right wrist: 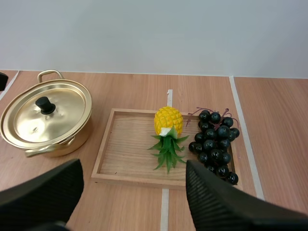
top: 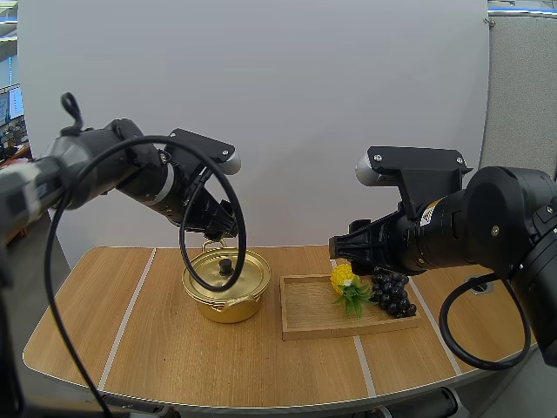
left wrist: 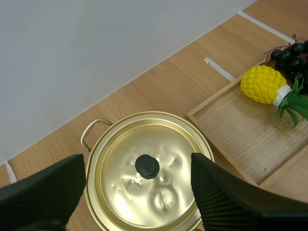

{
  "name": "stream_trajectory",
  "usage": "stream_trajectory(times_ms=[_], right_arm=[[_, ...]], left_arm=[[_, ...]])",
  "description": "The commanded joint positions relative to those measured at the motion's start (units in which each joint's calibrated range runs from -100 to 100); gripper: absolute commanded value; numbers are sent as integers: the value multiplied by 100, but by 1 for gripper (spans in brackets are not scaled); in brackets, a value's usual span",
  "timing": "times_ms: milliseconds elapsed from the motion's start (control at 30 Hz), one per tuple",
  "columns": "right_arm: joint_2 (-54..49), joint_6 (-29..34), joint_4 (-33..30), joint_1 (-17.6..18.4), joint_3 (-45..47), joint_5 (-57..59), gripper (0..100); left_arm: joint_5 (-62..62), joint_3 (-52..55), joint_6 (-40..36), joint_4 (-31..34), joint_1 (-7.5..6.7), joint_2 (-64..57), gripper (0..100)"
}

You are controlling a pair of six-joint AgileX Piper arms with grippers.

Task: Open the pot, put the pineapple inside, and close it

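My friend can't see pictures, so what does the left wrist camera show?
The left claw hangs open over a shiny gold pot whose lid is on, its black knob between the two fingers. Beside the pot, a wooden tray holds a yellow pineapple lying on its side, with dark grapes next to it.

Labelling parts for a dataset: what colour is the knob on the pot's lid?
Black knob on a gold lid; clearest in left wrist view.

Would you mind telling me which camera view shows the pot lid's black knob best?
The left wrist view: the knob is close, seen from above, centred on the gold lid. The high and right wrist views show it small and farther off.
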Motion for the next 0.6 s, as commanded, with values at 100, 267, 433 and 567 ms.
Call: stream_trajectory(times_ms=[100,267,433,567], right_arm=[[6,-34,14,-18,-36,147,100],[6,-73,-53,-18,-36,311,100],[6,-73,-167,-18,-36,311,100],[6,-73,-179,-18,-36,311,100]], left_arm=[[22,-559,376,-158,-17,1310,100],[-38,-662,554,-217,-17,1843,100],[-38,-759,616,-226,-17,2272,100],[-18,-898,625,-240,-17,2598,100]])
